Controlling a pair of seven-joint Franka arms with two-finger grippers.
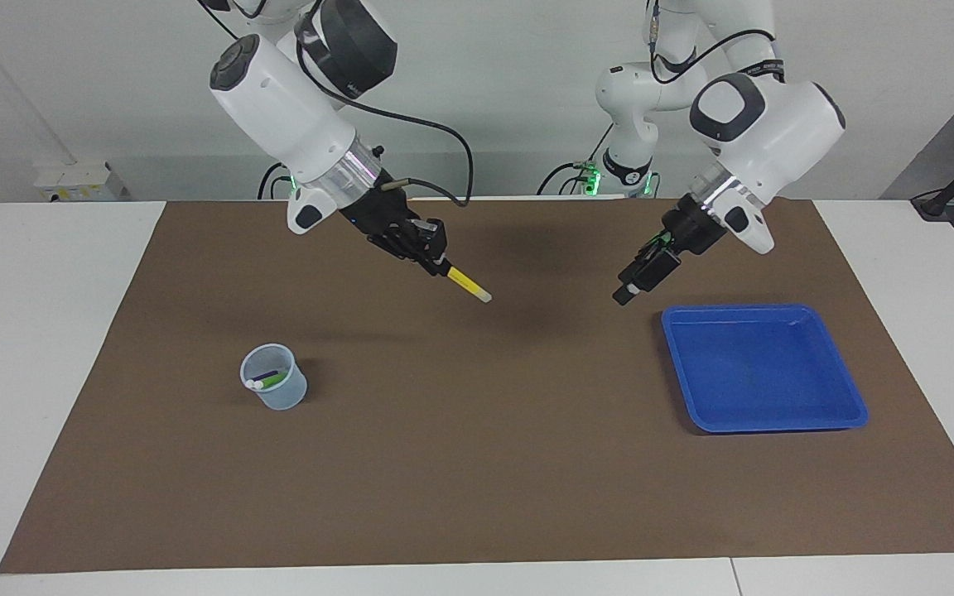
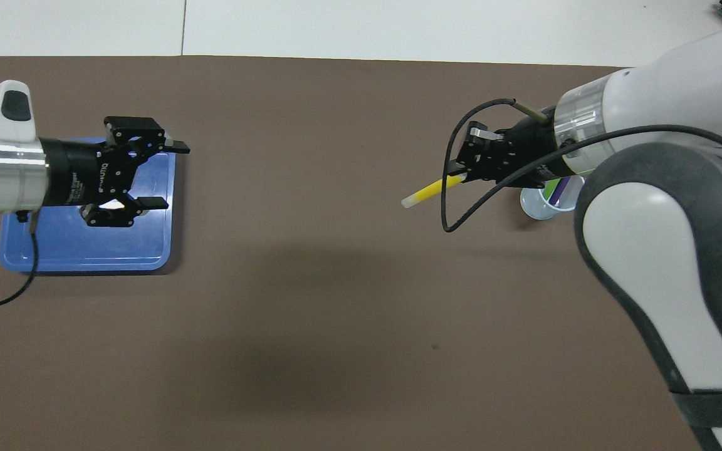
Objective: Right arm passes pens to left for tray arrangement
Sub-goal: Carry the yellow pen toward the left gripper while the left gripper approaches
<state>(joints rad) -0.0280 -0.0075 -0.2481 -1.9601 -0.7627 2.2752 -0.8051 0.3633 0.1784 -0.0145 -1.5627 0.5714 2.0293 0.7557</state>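
Overhead view is showing the left gripper (image 2: 160,175) hanging in the air over the blue tray (image 2: 85,254), fingers spread wide apart and gripping nothing. Tray is sitting flat on the brown mat (image 2: 311,300) toward the left arm's end of the table, nothing lying in it. Facing view is showing the same left gripper (image 1: 626,294) tilting down over the mat just beside the tray's (image 1: 763,418) corner nearest the robots, not touching it.

Right gripper (image 2: 461,178) is pinching the yellow pen (image 2: 427,191) by one end, fingertips pressed together on it. Pen is sticking out of the fingers toward the middle of the table, pale tip leading, slanting downward. Facing view is showing the right gripper (image 1: 436,261) holding the yellow pen (image 1: 469,284) up in the air over bare mat, well apart from the left gripper, pen tip clear of the surface. Thick black cable (image 1: 444,136) is looping to the right arm's wrist.

Small translucent cup (image 1: 275,378) is standing upright on the mat toward the right arm's end, farther from the robots than the right gripper's spot. Green pen (image 1: 272,380) and purple pen (image 2: 563,191) are leaning inside the cup; overhead view is showing the cup (image 2: 539,207) partly hidden under the right arm.
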